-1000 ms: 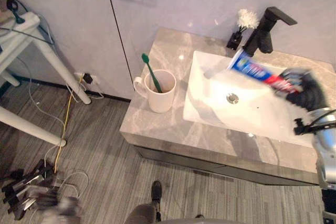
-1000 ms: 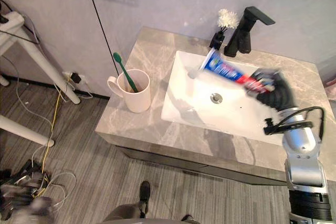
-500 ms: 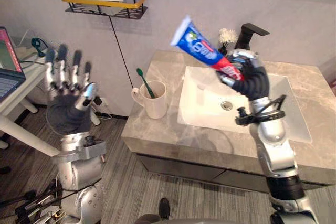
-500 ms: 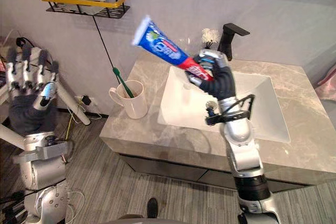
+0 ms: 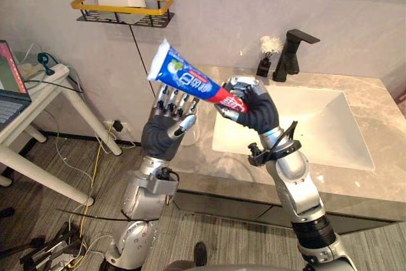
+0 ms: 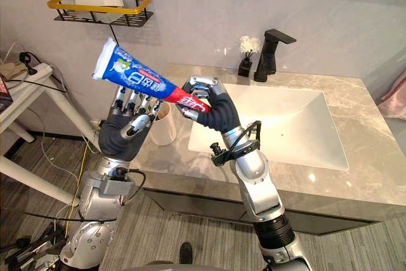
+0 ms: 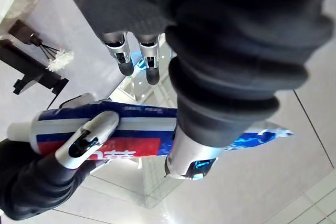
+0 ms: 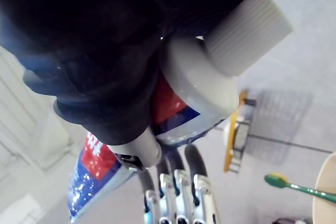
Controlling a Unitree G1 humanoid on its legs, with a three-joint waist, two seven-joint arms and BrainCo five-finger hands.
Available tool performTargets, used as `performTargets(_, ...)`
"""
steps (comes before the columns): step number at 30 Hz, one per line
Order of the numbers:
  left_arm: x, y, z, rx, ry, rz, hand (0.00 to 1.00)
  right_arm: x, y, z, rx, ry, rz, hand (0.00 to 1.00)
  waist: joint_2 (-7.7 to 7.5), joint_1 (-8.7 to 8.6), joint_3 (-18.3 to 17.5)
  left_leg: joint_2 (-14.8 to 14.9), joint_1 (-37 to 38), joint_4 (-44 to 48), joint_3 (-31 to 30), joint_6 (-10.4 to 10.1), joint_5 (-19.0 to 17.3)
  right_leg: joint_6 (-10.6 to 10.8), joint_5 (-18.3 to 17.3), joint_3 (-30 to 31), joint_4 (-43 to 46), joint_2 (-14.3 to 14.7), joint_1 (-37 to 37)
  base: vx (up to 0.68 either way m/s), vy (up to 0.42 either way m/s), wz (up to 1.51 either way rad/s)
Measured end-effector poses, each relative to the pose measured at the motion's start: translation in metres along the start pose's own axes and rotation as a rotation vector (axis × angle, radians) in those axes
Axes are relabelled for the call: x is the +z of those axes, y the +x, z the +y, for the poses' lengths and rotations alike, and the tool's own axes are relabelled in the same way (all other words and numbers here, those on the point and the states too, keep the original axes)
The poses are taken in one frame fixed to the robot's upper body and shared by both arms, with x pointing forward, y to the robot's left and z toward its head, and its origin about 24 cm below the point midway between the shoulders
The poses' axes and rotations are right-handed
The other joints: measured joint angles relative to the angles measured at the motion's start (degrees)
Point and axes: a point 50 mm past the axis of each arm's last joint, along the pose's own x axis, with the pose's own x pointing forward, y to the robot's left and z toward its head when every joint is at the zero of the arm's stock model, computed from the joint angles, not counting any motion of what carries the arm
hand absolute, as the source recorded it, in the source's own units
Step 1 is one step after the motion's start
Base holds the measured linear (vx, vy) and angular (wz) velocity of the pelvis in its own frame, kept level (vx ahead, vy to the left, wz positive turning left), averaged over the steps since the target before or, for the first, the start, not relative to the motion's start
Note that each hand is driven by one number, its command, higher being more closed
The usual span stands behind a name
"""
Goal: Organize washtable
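The left hand point(image 5: 166, 136) has come up just behind the blue, red and white toothpaste tube point(image 5: 187, 79), fingers straight and apart, likely to receive it, while the right hand point(image 5: 257, 109) holds the tube aloft, left of the white rectangular sink point(image 5: 304, 118), its fingers clamped on the cap end.

the toothpaste tube point(image 5: 190, 82) was seen as glossy printed plastic, its cap point(image 8: 248, 31) as ribbed plastic. the counter point(image 5: 380, 103) was finished in polished veined stone, the basin point(image 5: 311, 125) in smooth glossy ceramic, the faucet point(image 5: 292, 49) in matt black metal.
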Motion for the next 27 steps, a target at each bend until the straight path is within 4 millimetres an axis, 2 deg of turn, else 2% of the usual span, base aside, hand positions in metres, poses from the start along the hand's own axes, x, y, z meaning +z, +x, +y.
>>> performTargets(7,-0.017,-0.002,-0.002,-0.002,-0.038,0.071,0.0,-0.002,-0.001,0.013,0.044,0.041,0.007,1.0,0.0,-0.11,0.0,0.1,0.2,0.0,0.4,0.0,0.0,0.0,0.1,0.5,0.0,0.0,0.0,-0.01,-0.006,-0.03)
performTargets(16,-0.022,-0.003,0.003,0.024,-0.025,0.098,0.0,-0.013,-0.009,0.023,0.083,0.074,0.071,1.0,-0.03,-0.77,0.0,0.1,0.2,0.0,0.5,0.0,0.0,0.2,0.2,0.5,-0.2,0.0,0.0,0.0,0.0,0.0)
performTargets(21,-0.024,-0.002,0.004,0.036,-0.008,0.114,0.0,-0.026,-0.024,0.025,0.087,0.095,0.152,1.0,-0.08,-1.65,-0.1,0.1,0.2,0.0,0.7,0.0,0.0,0.2,0.4,0.7,-0.3,0.0,-0.1,0.0,-0.004,-0.01)
performTargets(27,-0.024,-0.001,0.005,0.04,0.007,0.117,0.0,-0.029,-0.03,0.025,0.085,0.101,0.169,1.0,-0.12,-1.68,-0.1,0.3,0.4,0.0,1.2,0.0,0.0,0.1,0.6,1.1,-0.5,0.1,-0.1,-0.01,-0.009,-0.04)
